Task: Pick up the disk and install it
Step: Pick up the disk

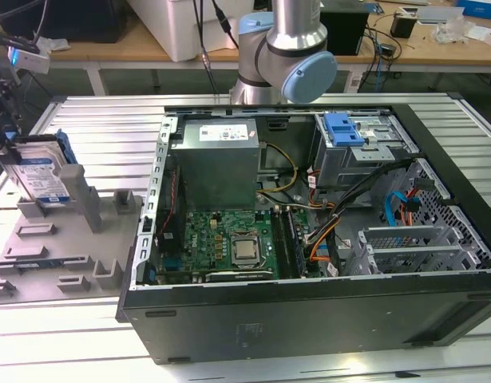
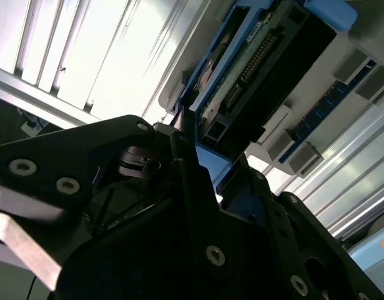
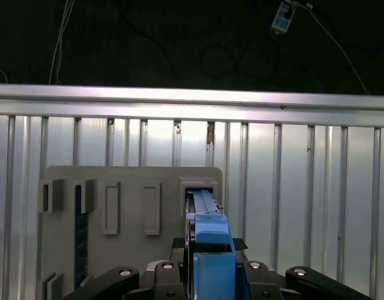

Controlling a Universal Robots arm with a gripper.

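The disk (image 1: 39,171) is a silver drive with a white-and-blue label in a blue carrier. It stands on edge, slightly tilted, at the back of a grey slotted holder (image 1: 69,239) at the exterior view's left. My gripper (image 1: 7,144) is at its upper end by the picture's left edge. In both wrist views my black fingers (image 3: 170,275) sit on either side of the blue carrier (image 3: 210,269) and press against it. The disk's lower end (image 3: 203,203) meets a slot of the holder (image 3: 129,187). The second wrist view shows the disk's circuit-board side (image 2: 254,69).
An open computer case (image 1: 309,311) lies at the exterior view's right of the holder, showing a motherboard (image 1: 229,239), power supply (image 1: 217,155), cables and a drive cage with a blue latch (image 1: 345,128). The arm's base (image 1: 281,56) stands behind the case. Everything rests on a ribbed metal table (image 1: 101,120).
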